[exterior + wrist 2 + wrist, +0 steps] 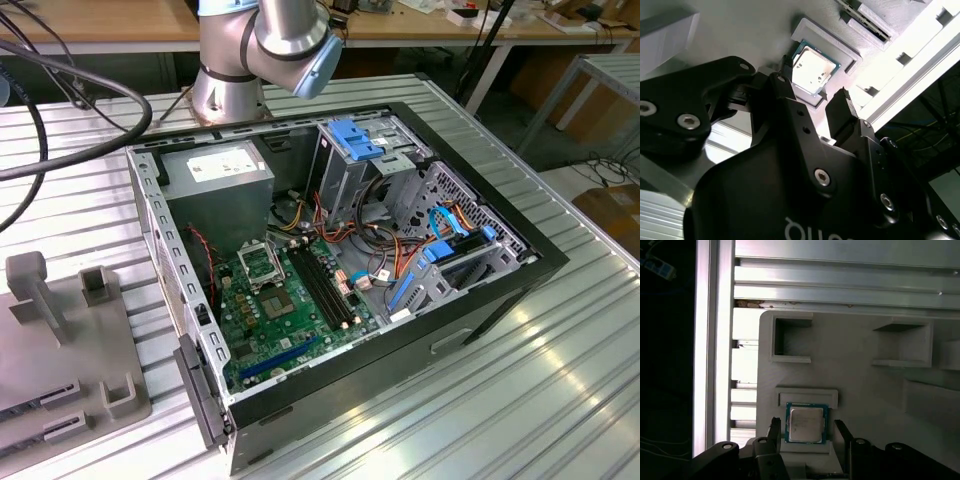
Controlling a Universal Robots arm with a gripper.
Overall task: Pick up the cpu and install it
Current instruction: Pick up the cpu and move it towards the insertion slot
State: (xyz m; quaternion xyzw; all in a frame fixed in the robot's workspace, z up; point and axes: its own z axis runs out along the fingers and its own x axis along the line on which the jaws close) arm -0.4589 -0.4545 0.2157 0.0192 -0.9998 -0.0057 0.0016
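Exterior view, taking the case as the dial:
- Open PC case (420, 345) lies on its side on a ribbed metal table (540, 400).
- Arm base (228, 85) stands on the table at 11 o'clock, just beside the case rim.
- Grey fixture (60, 340) with posts and slots sits on the table at 9 o'clock, near the case but apart from it.

Inside the case, taking the socket as the dial:
- Metal-framed black socket (262, 266) is on the green board (250, 335).
- Grey power supply (215, 170) at 11 o'clock.
- Blue bracket (355, 138) at 1 o'clock.
- Long black memory slots (325, 285) at 3 o'clock.
- Small dark chip (280, 305) at 7 o'clock, some way from the socket.

Both wrist views:
- Cpu (806, 424) (812, 71) lies flat, silver face up, green rim showing all round. It sits in a shallow seat on the grey fixture, so it is not yet in the case.
- A raised ledge (806, 397) of the fixture runs just beside the cpu edge that is farthest from the gripper body.
- Gripper (807, 426) (813, 80) is over that seat, jaws spread.
- One black finger (774, 429) stands on either side of the cpu. In the first wrist view a thin strip of grey shows between each finger and the chip edge, so nothing is pinched.
- Cannot tell how high the tips hang above the fixture.
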